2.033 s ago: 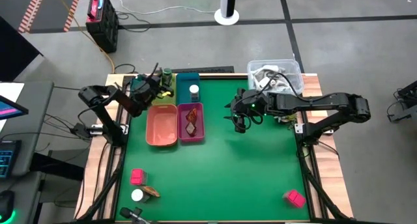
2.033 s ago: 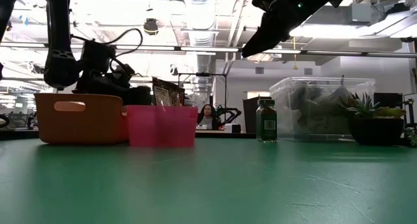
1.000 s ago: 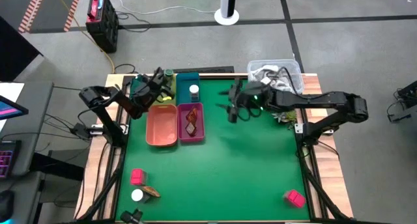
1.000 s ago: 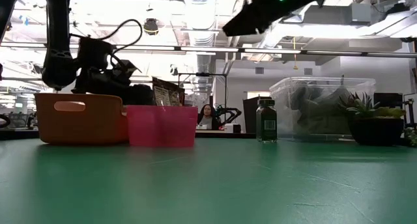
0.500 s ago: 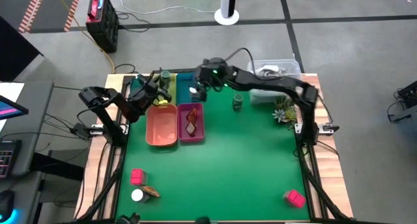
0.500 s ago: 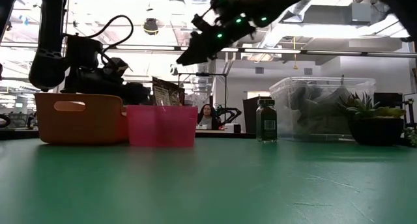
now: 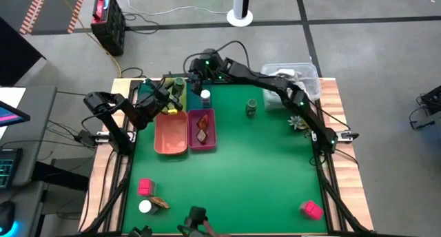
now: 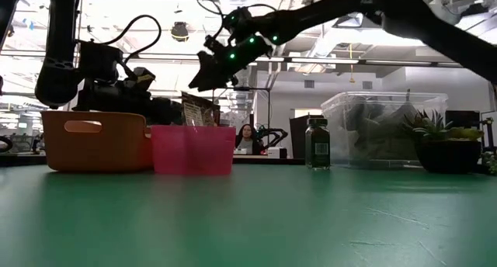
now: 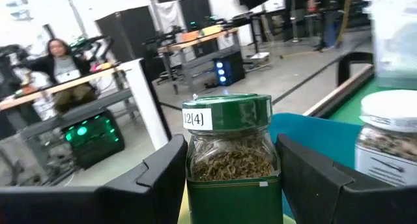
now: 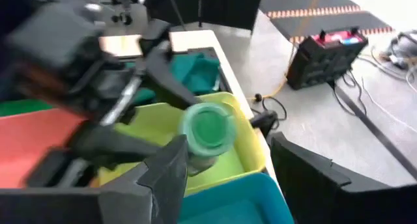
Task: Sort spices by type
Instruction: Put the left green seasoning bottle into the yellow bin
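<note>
A dark green jar (image 9: 228, 152) with a green cap (image 10: 207, 129) stands upright in the yellow tray (image 10: 153, 129) at the far left, and my left gripper (image 7: 167, 92) is shut on it. My right gripper (image 10: 228, 185) is open and hovers high above the far trays (image 7: 195, 70), holding nothing. A white-capped jar (image 7: 205, 96) stands in the teal tray (image 7: 196, 84). The second green jar (image 7: 251, 107) stands on the mat. A reddish-brown leaf piece (image 7: 202, 125) lies in the pink tray. A pink block (image 7: 145, 187), a white-capped jar (image 7: 145, 207) and a leaf piece (image 7: 159, 202) lie near left; another pink block (image 7: 311, 209) lies near right. My left gripper pinches the dark green jar by its glass body (image 9: 195, 168), just below the cap, one finger (image 9: 156, 182) on each side. The fingers come in level from the table's left. The jar is upright inside the yellow tray; its base is out of sight.
The orange tray (image 7: 171, 132) and pink tray (image 7: 210, 137) sit side by side before the yellow and teal ones. A clear plastic tub (image 7: 293, 77) and a small spiky plant (image 7: 300, 120) stand at the far right. The middle of the green mat (image 7: 241, 175) is bare.
My right arm has swung from the table's right-centre toward the far left edge, staying high, and its gripper now hangs over the far trays. That uncovered the green jar standing on the mat. My left gripper has stayed at the yellow tray.
</note>
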Available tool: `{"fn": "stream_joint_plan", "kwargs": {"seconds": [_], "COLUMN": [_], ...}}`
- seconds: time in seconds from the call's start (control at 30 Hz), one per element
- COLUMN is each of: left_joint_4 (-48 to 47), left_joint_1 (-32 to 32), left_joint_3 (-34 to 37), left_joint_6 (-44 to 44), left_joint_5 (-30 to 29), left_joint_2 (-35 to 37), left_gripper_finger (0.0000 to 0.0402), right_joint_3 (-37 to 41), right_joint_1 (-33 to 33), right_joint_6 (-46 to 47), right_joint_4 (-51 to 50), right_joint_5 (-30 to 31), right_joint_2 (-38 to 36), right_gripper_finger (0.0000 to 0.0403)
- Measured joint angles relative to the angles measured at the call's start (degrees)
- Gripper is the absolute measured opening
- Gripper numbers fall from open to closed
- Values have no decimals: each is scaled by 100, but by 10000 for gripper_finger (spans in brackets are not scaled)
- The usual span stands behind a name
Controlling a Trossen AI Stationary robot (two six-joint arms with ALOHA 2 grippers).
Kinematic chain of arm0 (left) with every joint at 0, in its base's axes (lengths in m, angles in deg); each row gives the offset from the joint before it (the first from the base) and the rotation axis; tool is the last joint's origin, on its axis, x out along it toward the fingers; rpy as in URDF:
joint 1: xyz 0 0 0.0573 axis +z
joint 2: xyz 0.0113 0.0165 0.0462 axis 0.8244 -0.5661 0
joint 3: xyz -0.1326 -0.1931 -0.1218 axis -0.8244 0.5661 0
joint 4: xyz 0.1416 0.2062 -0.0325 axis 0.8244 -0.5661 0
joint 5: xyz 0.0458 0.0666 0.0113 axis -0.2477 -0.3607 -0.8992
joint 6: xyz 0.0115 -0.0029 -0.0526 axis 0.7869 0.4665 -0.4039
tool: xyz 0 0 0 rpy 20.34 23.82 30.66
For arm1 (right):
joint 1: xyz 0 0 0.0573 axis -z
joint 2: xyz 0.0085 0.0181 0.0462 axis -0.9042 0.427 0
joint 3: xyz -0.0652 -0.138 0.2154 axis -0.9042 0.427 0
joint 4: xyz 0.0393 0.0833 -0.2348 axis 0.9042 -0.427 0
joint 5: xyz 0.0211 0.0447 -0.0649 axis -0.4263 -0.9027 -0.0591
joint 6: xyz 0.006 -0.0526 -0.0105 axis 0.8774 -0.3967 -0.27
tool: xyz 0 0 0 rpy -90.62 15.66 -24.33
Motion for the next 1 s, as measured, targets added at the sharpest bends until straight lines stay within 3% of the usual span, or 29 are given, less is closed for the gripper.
{"fn": "stream_joint_plan", "kwargs": {"seconds": [0.23,0.63,0.8,1.0], "left_joint_4": [12,-385,-958,-1099], "left_joint_1": [0,-1,-2,-17], "left_joint_3": [-3,-4,-4,-4], "left_joint_6": [224,251,126,199], "left_joint_5": [430,1031,1029,1016], "left_joint_2": [199,1334,1593,1764], "left_gripper_finger": [212,212,212,212], "right_joint_3": [-369,-369,-369,-369], "right_joint_1": [125,-21,-94,-246], "right_joint_6": [182,-16,-22,-163], "right_joint_4": [-156,-106,21,-38], "right_joint_5": [351,482,904,691], "right_joint_2": [245,245,192,190], "right_gripper_finger": [232,190,163,124]}}
